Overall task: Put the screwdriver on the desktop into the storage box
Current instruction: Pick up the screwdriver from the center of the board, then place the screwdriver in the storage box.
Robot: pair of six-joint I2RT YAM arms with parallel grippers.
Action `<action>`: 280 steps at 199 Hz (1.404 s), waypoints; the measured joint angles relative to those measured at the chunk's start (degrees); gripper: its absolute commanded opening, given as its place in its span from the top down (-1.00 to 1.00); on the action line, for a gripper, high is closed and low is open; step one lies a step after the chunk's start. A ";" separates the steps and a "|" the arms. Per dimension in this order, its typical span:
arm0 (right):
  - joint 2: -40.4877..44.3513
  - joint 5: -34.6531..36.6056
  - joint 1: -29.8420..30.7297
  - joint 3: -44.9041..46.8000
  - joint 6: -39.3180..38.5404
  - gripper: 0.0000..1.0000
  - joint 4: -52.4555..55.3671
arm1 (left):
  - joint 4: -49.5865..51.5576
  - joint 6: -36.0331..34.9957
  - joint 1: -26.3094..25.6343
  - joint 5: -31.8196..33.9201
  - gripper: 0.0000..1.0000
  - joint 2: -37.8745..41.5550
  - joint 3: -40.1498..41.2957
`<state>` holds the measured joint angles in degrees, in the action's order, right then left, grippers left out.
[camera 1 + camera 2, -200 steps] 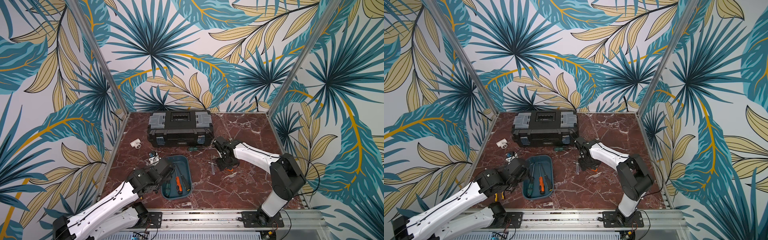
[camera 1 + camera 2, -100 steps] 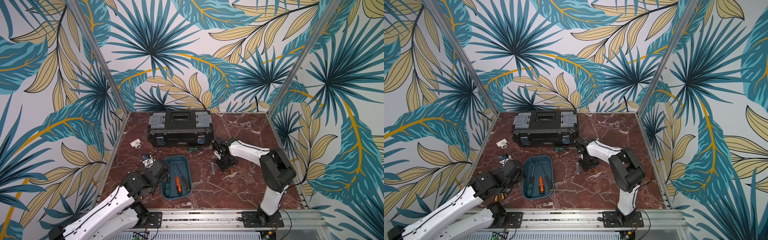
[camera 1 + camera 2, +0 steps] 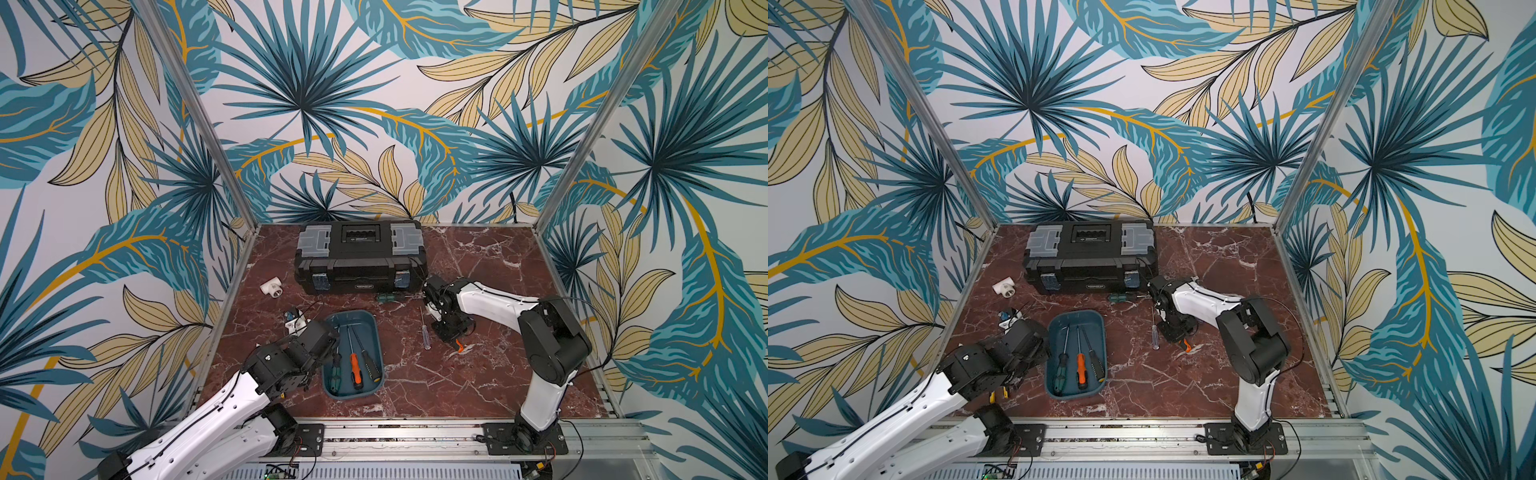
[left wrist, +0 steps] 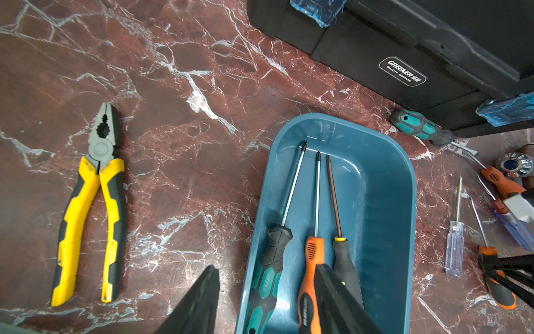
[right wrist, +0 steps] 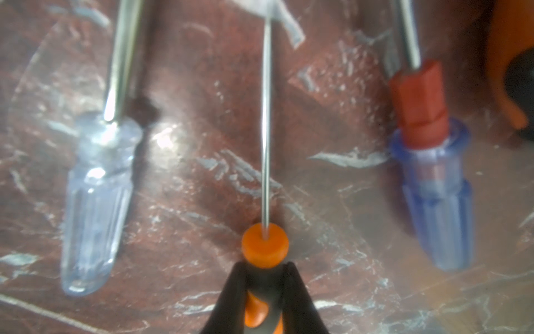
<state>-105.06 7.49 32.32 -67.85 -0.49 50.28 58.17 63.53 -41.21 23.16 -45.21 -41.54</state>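
Now the one change that matters is at the right arm: over the last second its elbow has swung in over the table (image 3: pixel 478 257) and the right gripper (image 5: pixel 264 266) has gone from standing apart to clamped on the orange-handled screwdriver (image 5: pixel 265 245), just behind the collar. The left arm has shifted a little to the left.

The black toolbox (image 3: pixel 359 266) sits beyond both grippers, untouched. The teal storage box (image 3: pixel 368 328) lies between the two grippers, well apart from the right one. It already holds three screwdrivers side by side: a green-and-black one (image 4: pixel 268 260), an orange one (image 4: pixel 310 260) and a black one (image 4: pixel 344 260).

The left gripper (image 4: pixel 265 267) hovers with its fingers apart and holds nothing, one finger over the box and the other outside it.

The gripped screwdriver appears to lie flat on the table, shaft pointing away from the right gripper; its handle end shows orange in a top view (image 3: pixel 458 345). Close on either side of it lie a clear-handled screwdriver (image 5: pixel 95 202) and a blue-handled one with a red collar (image 5: pixel 433 188), neither of them touched.

So the grasp looks made, and lift and carry to the box remain. The neighbours are near enough that a straight rise seems safer than a drag.
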 measured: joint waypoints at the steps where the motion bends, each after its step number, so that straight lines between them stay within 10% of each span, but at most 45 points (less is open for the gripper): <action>1: 0.09 -0.04 0.02 0.04 0.00 0.70 0.02 | 0.00 0.00 0.02 0.02 -0.14 0.00 0.00; 85: 17.57 -7.10 14.43 -4.11 11.47 0.77 0.11 | 0.52 3.19 0.09 0.24 -0.12 0.00 0.02; 195: -7.50 -22.49 29.53 -15.10 53.18 0.80 -25.18 | 9.01 8.92 0.39 2.62 -0.10 5.62 0.02; 244: -11.32 -22.97 29.62 -17.49 56.92 -0.08 -23.21 | 9.05 7.89 0.42 2.47 -0.10 5.62 0.02; 280: -11.02 -22.32 29.62 -18.08 56.59 -0.37 -21.97 | 7.15 7.19 0.44 1.36 -0.12 5.31 0.02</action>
<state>-116.07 -14.83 61.93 -85.93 56.10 28.32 65.32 70.72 -40.77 24.51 -39.90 -41.52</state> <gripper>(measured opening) 0.656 0.555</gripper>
